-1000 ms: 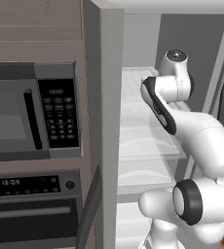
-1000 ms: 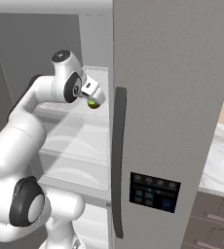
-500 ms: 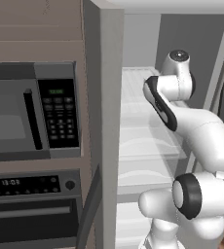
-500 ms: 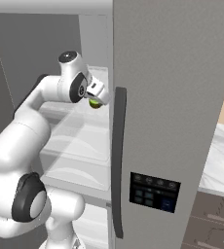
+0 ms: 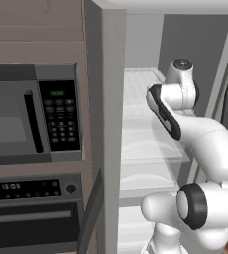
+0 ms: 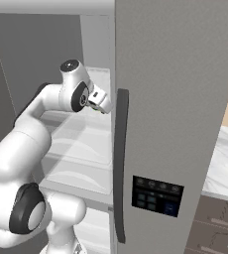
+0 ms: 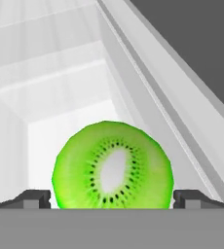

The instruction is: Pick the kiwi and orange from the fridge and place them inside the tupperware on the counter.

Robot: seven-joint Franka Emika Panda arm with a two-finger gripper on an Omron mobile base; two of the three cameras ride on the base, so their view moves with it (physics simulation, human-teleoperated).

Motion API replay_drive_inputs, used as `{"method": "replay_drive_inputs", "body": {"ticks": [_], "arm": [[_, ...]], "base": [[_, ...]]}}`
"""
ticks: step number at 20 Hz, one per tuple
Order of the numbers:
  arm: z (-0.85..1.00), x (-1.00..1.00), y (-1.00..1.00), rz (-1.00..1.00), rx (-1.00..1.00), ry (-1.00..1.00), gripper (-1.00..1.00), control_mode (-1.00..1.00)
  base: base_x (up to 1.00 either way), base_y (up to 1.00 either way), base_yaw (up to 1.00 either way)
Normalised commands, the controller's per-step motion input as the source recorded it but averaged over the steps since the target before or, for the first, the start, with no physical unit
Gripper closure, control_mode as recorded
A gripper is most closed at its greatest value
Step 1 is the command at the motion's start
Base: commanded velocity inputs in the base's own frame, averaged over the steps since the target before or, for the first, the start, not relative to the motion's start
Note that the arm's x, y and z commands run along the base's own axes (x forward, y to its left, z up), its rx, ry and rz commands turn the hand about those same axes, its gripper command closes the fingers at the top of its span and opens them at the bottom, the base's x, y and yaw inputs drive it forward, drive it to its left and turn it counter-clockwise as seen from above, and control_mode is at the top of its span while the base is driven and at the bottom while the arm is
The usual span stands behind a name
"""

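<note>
The hand (image 6: 102,102) was open around the kiwi (image 7: 113,166) and was still at the fridge (image 6: 175,99) shelves.

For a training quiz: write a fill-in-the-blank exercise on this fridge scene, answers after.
1. The gripper is open around the ____.
2. The fruit's cut face is bright ____.
3. In the left base view, a ____ with a keypad sits left of the fridge.
4. The door's dark handle runs ____.

Answers: kiwi; green; microwave; vertically
</note>
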Motion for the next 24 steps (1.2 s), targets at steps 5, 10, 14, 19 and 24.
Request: {"method": "replay_drive_inputs", "body": {"ticks": [5,10,14,19,24], "arm": [[-0.12,0.09,-0.11,-0.01,0.0,0.0,-1.0,-1.0],[-0.04,0.32,-0.13,-0.01,0.0,0.0,-1.0,-1.0],[-0.13,0.33,0.0,0.0,-0.02,0.0,1.0,-1.0],[-0.31,-0.01,0.01,0.0,-0.06,-0.06,1.0,-1.0],[-0.35,-0.84,0.09,-0.04,-0.01,-0.17,1.0,-1.0]], "base": [[0.0,0.0,0.0],[0.0,0.0,0.0],[0.0,0.0,0.0],[0.0,0.0,0.0],[0.0,0.0,0.0]]}}
